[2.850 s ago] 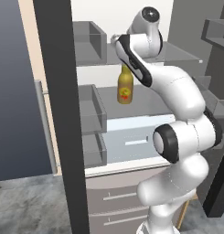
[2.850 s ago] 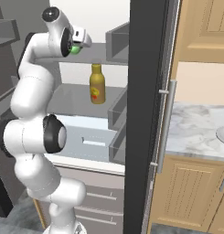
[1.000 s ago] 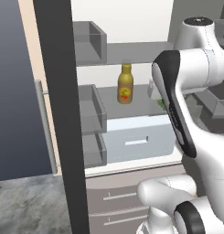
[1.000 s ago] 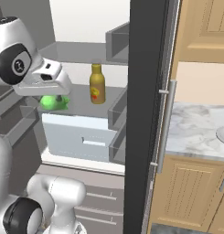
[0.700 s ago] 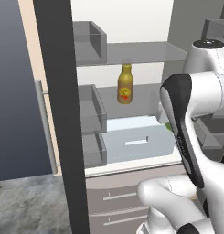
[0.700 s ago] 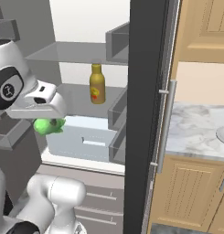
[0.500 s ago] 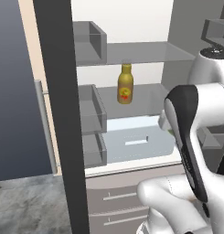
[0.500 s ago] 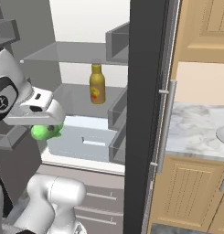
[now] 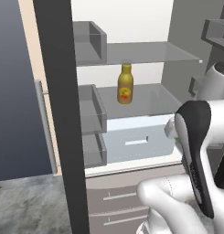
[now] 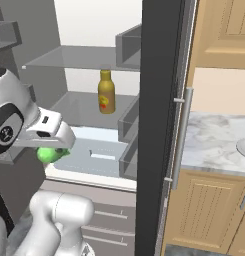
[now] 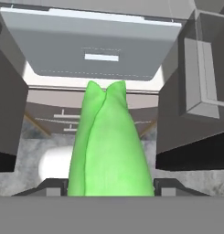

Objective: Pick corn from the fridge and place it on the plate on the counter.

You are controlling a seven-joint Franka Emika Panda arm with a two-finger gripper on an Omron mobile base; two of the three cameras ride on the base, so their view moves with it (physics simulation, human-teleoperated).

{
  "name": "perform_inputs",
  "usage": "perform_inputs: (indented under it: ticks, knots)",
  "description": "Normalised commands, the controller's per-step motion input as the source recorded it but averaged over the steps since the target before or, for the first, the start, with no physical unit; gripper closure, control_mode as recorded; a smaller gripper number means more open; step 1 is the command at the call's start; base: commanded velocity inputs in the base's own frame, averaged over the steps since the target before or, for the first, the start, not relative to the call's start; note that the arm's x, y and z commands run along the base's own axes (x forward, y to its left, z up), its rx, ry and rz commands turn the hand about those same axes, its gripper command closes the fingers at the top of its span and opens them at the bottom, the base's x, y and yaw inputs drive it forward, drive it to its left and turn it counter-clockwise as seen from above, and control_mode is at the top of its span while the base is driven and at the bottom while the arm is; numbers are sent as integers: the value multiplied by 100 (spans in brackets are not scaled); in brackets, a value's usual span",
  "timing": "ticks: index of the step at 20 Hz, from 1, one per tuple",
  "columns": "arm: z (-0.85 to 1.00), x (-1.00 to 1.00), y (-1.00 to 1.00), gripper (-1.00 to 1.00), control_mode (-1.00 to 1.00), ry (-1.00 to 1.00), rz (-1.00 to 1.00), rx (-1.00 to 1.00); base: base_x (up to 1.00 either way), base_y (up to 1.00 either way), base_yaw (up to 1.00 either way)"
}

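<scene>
The fridge stands open, its dark grey door edge upright between the pale interior and the counter, whose marbled white-grey stone sits over light wooden cabinets. Open room lies in front of the shelves, where the gripper hangs just outside the cavity, level with the light blue-grey drawer and left of the door bins. Its jaws are clamped on the corn, a bright green husk-like oblong that pokes out below the white hand in the right base view; in the hand view the corn runs lengthwise between the dark fingertips, its split tapered end pointing toward the drawer. An amber bottle with a red-yellow label stands upright on the grey middle shelf, well apart from the hand. Only a sliver of the plate, pale and round-rimmed, shows at the counter's far right edge, beyond the door edge from the corn
</scene>
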Motion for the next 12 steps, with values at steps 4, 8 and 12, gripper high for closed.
perform_inputs:
  ticks: [4,8,12]
  knots:
    - [-26,-28,0,100,-100,-9,-2,0,0,0,0]
    - [0,0,0,100,-100,0,0,0,0,0,0]
    - [0,0,0,100,100,-1,0,0,0,0,0]
